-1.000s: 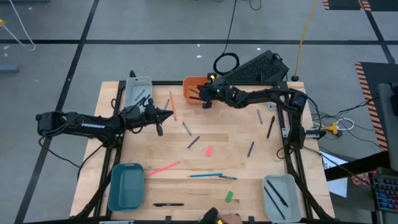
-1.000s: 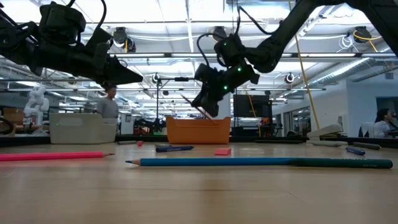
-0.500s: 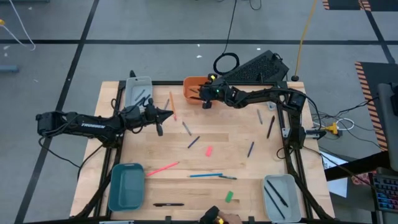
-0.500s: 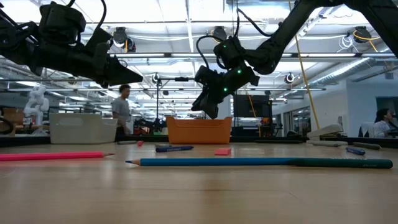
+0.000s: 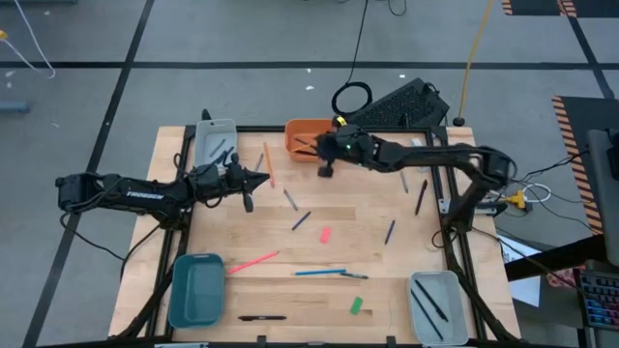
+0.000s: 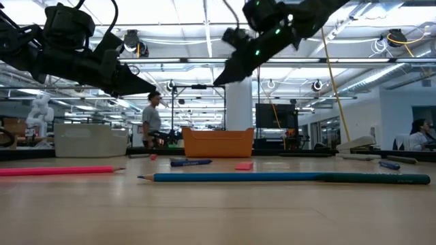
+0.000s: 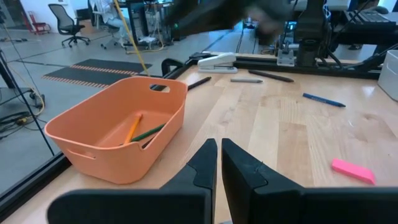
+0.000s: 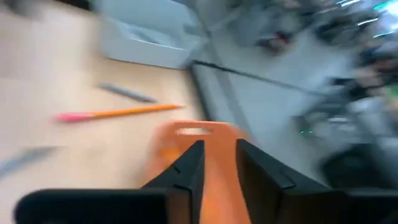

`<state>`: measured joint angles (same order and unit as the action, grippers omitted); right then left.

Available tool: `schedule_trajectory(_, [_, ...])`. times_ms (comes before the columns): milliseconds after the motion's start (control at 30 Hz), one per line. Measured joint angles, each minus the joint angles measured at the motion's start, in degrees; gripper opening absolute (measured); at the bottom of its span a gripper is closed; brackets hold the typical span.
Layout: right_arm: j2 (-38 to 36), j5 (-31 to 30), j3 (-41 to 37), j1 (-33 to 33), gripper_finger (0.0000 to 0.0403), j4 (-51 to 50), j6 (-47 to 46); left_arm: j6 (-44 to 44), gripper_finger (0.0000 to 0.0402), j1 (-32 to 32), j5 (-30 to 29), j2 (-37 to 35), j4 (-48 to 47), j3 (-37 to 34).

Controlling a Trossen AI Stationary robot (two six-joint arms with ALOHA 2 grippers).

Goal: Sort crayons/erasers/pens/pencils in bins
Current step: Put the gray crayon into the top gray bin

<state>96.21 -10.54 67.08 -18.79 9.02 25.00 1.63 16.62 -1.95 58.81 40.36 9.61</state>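
right gripper (image 5: 323, 166) lifted, jaws parted | beside orange bin (image 5: 302, 137) edge

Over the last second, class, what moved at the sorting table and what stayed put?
The right pincer rose from low over the orange bin, and its arm stretched out. A hand at the near table edge is gone. The left pincer and the scattered items stayed put.

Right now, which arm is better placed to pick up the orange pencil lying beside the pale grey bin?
Left, probably. Its tool, fingers nearly shut and empty, hovers right beside the long orange pencil near the pale translucent grey bin. The right tool is farther away, by the orange plastic bin.
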Motion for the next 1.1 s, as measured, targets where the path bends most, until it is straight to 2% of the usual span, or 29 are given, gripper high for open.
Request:
schedule_trajectory(100, [-3.82,9.58,-2.96,1.52,0.0039,-4.37,-5.81,0.04,0.0026,0.00,0.00,0.00,0.02,0.02])
schedule_trajectory(167, [-5.51,13.77,-6.63,2.44,0.0014,-4.63,-9.78,0.15,0.0026,0.00,0.00,0.00,0.02,0.01])
schedule_trajectory(467, [-6.93,14.88,-22.04,10.30,0.0002,-4.66,-24.21,0.17,0.0026,0.00,0.00,0.00,0.04,0.02])
schedule_trajectory(633, [-6.93,10.33,-24.09,16.41,0.0006,-12.12,-30.48,0.44,0.0026,0.00,0.00,0.00,0.06,0.00])
schedule_trajectory(833, [-9.05,8.73,-23.01,20.56,0.0006,-34.60,-43.19,0.22,0.0026,0.00,0.00,0.00,0.07,0.01])
schedule_trajectory(900, [-11.47,7.13,-22.94,20.79,0.0007,-40.68,-49.05,0.27,0.0026,0.00,0.00,0.00,0.06,0.00])
schedule_trajectory(1100, [-24.69,-4.89,-24.60,18.56,0.0007,-54.56,-61.70,0.39,0.0026,0.00,-0.02,0.02,-0.15,0.00])
